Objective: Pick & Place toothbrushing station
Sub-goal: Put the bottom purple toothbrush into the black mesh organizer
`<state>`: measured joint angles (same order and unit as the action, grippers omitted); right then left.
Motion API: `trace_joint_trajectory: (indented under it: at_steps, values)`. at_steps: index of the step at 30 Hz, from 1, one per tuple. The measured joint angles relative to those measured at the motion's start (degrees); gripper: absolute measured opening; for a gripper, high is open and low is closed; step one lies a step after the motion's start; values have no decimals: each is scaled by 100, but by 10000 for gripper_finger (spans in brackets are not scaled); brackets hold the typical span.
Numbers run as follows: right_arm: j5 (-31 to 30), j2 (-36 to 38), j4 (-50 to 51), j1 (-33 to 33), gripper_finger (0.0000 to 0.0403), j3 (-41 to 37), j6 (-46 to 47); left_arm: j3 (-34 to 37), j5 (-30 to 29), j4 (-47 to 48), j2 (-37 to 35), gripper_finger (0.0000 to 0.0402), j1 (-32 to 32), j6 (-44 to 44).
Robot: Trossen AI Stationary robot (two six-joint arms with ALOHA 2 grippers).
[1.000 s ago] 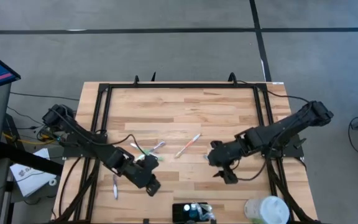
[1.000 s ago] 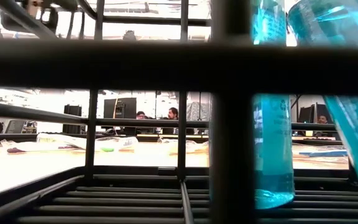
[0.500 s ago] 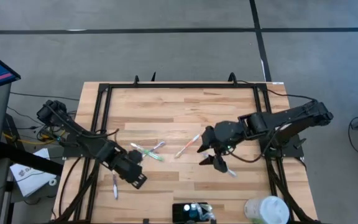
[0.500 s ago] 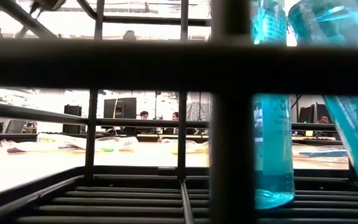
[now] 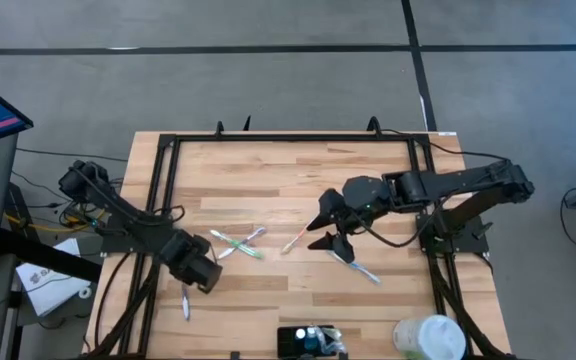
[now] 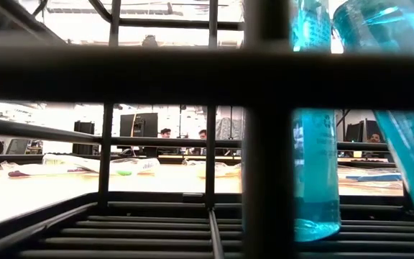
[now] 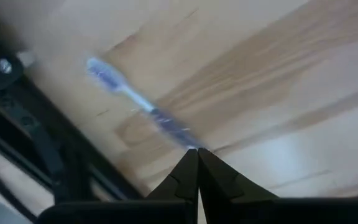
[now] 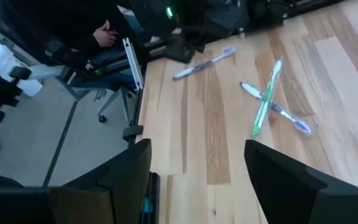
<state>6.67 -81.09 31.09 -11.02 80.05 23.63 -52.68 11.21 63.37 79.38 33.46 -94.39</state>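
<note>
Low black rectangular toothbrushing station (image 5: 308, 341) at light wooden table (image 5: 288, 175) near edge. Right gripper (image 5: 320, 232) jaws spread, empty, beyond station. Left gripper (image 5: 206, 279) closed, empty, beside station's left.

The low black rectangular toothbrushing station (image 5: 309, 341) is cut off by the high view's bottom edge, its contents too small to tell. The white round cup-like container (image 5: 429, 338) is cropped there too. In the low view, dark out-of-focus bars (image 6: 261, 129) hide most of the table.
</note>
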Motion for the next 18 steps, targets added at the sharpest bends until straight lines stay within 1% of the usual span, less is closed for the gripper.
trace_joint_trajectory:
  at_steps: [2,4,12,14,18]
  values:
    - [-8,10,-23,0,249,4,34,272,178,-84,-108,0,64,-3]
    - [-8,6,-7,-1,249,2,43,460,224,-286,-308,0,107,-9]
    - [-58,8,-35,-21,249,2,137,1182,-146,-735,-1449,0,480,-57]
    - [-77,8,-33,-21,249,2,145,1330,-220,-830,-1552,1,547,-63]
    - [-119,8,-59,-5,249,2,148,1538,-236,-917,-1460,8,600,-74]
